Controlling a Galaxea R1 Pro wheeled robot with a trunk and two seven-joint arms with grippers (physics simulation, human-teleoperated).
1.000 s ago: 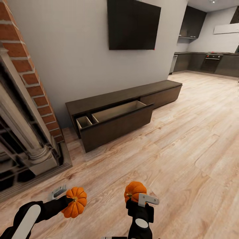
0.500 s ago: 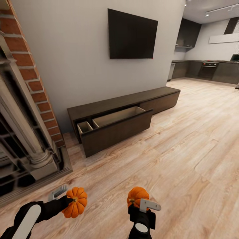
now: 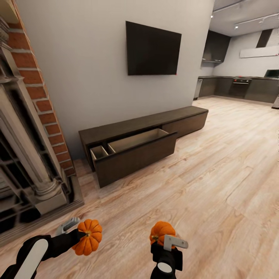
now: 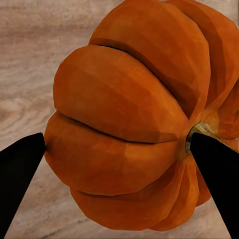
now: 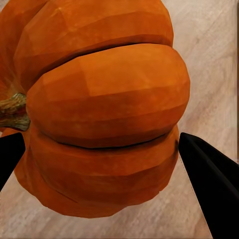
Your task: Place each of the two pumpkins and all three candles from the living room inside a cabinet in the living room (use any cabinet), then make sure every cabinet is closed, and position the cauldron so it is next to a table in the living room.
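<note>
Pumpkins, two, one per gripper, carried low over the wood floor point(image 3: 217, 174). Left pumpkin point(image 3: 88, 236) sits between my left gripper point(image 3: 79, 234) jaws, clamped at its sides, stem point(image 4: 196, 133) turned sideways toward one finger. Right pumpkin point(image 3: 162, 232) is clamped likewise in my right gripper point(image 3: 164, 238), stem point(image 5: 12, 112) sideways. Cabinet point(image 3: 143, 139) stands ahead, well apart, one drawer point(image 3: 131, 149) pulled open. Since a second ago my view has lifted; the grips are unchanged.

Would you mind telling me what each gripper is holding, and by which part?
Each holds a pumpkin by its ribbed sides: the left gripper holds the left pumpkin, the right gripper the right pumpkin.
</note>
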